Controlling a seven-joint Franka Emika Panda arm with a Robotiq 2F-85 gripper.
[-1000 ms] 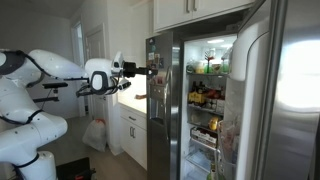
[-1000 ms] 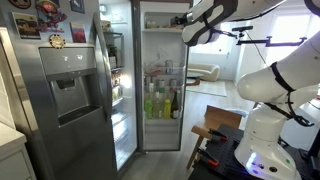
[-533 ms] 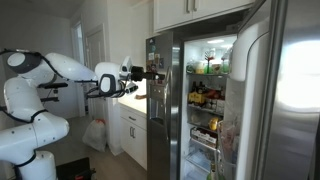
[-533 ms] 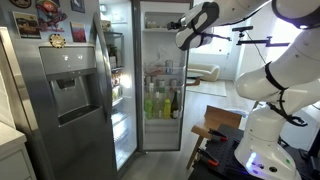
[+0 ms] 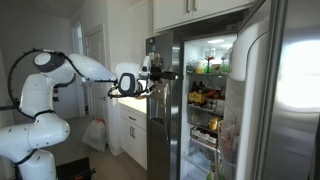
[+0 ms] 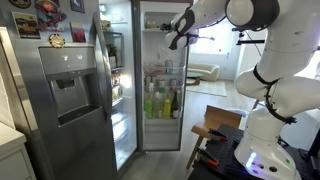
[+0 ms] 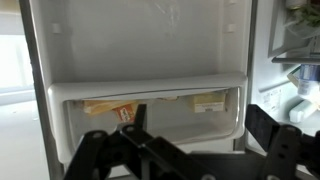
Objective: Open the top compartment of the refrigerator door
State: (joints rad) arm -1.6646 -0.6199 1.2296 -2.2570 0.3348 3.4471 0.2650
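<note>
Change: the gripper has advanced toward the refrigerator since the earlier frames, and the arm is stretched further out.
Refrigerator door: swung open. Its white inner face lies straight ahead of the gripper and fills the wrist view.
Top compartment: directly in front of the gripper, near but not touching. The translucent cover appears shut, and yellowish packs show behind it.
Gripper state: released, with the fingers spread wide and nothing between them.
Bottles: on a door shelf well below the gripper.
Dispenser door: stainless panel carrying magnets, off to one side of the gripper, well apart.
Lit shelves: inside the refrigerator, to the side of the gripper.
</note>
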